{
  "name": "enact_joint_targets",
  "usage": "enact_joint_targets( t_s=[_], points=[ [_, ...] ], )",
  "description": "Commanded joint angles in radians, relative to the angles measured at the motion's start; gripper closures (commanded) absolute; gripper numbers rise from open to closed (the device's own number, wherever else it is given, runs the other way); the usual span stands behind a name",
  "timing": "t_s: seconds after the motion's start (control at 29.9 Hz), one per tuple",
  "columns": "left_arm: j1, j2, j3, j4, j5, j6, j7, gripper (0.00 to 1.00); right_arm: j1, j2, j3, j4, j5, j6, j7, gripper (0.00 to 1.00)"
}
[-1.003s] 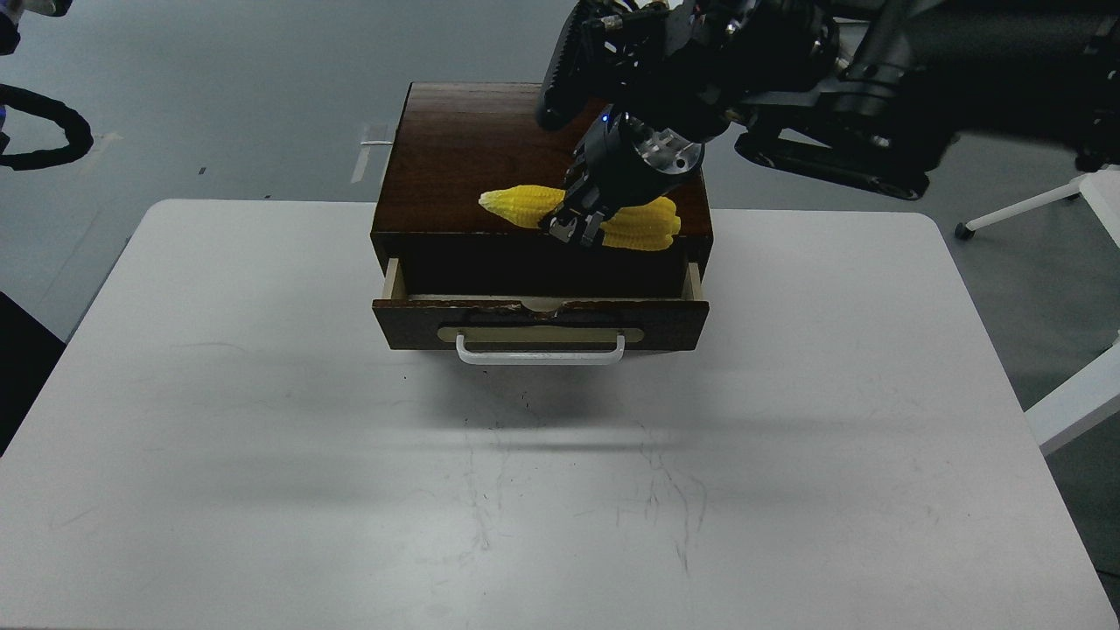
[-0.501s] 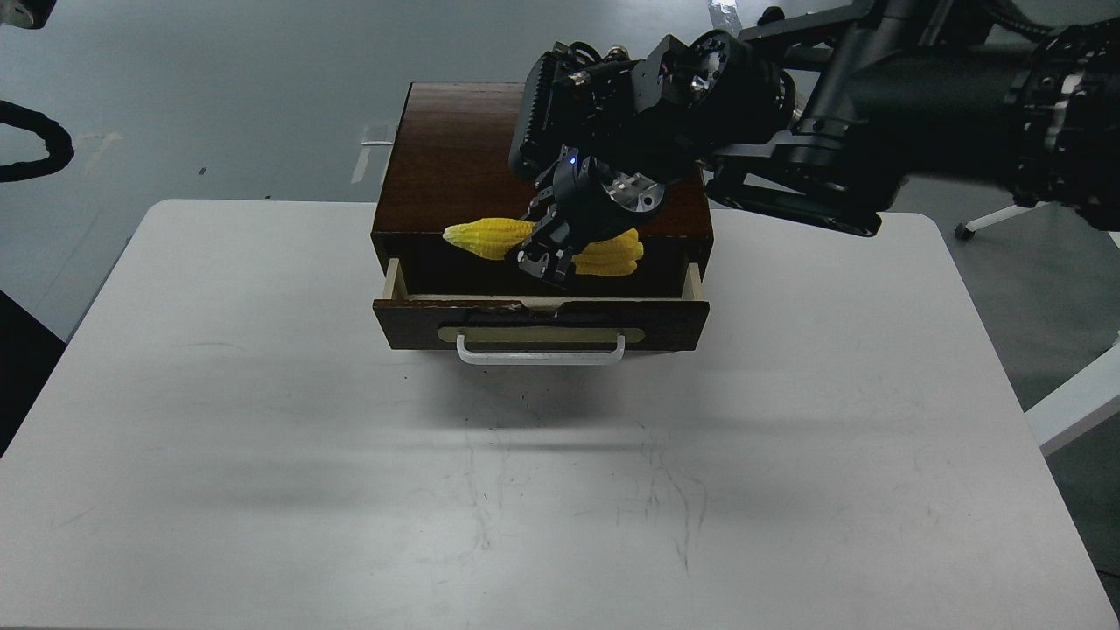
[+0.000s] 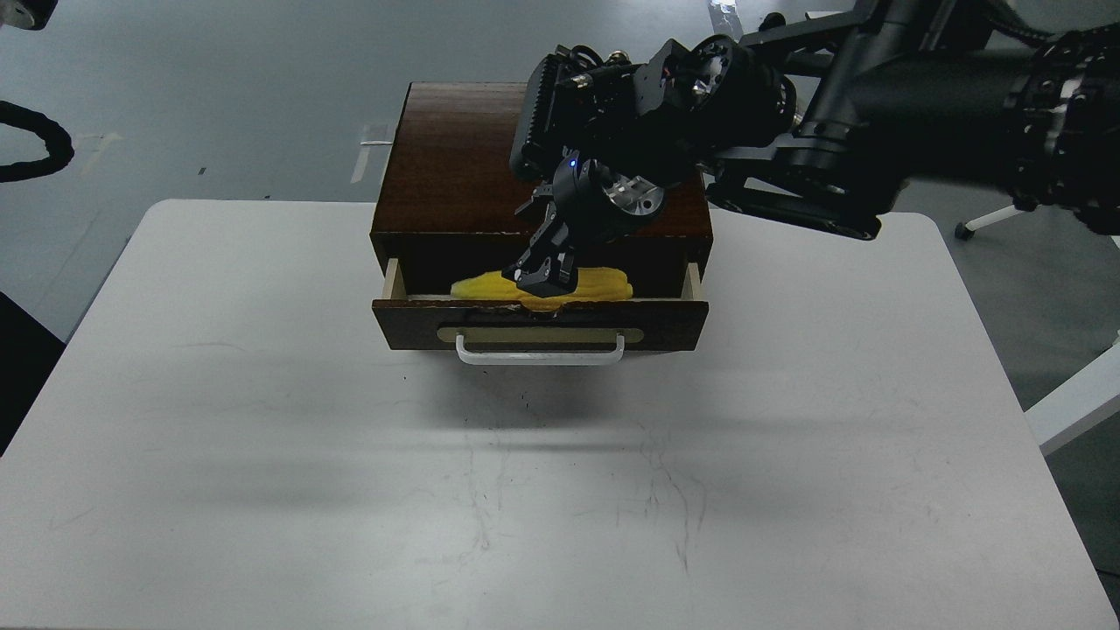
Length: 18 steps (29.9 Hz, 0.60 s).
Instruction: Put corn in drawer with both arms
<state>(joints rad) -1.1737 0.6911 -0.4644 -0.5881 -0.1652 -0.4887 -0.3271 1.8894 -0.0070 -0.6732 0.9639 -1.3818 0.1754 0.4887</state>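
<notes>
The dark wooden drawer [image 3: 540, 325] with its white bar handle [image 3: 540, 354] is pulled open at the front of the dark wooden box [image 3: 455, 166]. The yellow corn [image 3: 604, 286] lies lengthwise inside the drawer, just behind the front, and looks blurred. My right gripper [image 3: 544, 278] reaches down from the upper right, its tips just above the middle of the corn. Its fingers look parted and not clamped on the corn. Only a black cable loop [image 3: 39, 144] and a bit of my left arm show at the left edge; its gripper is out of view.
The box stands at the back middle of a white table [image 3: 262, 437]. My right arm [image 3: 875, 105] spans the upper right above the box. White chair legs [image 3: 1032, 206] stand on the grey floor to the right.
My right gripper carried the corn forward off the box top and down over the open drawer. The corn has dropped lower than the gripper and now lies in the drawer.
</notes>
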Motion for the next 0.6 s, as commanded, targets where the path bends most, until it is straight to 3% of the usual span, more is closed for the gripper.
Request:
enact_joint_targets(
  t_s=[0.0, 0.2, 0.33, 0.57],
  points=[
    [0.000, 0.008, 0.000, -0.002, 0.000, 0.000, -0.003, 0.02, -0.003, -0.022, 0.038, -0.011, 0.017, -0.005, 0.000, 0.05],
    [0.002, 0.025, 0.000, 0.001, 0.000, 0.000, -0.006, 0.02, -0.044, -0.103, 0.254, -0.096, 0.148, 0.006, 0.000, 0.00],
    [0.003, 0.022, 0.001, 0.007, -0.002, 0.000, -0.006, 0.02, -0.104, -0.247, 0.391, -0.114, 0.471, 0.006, 0.000, 0.00],
    [0.017, 0.018, 0.000, 0.013, -0.004, 0.000, -0.009, 0.02, -0.187, -0.470, 0.518, -0.117, 0.727, -0.001, 0.000, 0.00]
  ],
)
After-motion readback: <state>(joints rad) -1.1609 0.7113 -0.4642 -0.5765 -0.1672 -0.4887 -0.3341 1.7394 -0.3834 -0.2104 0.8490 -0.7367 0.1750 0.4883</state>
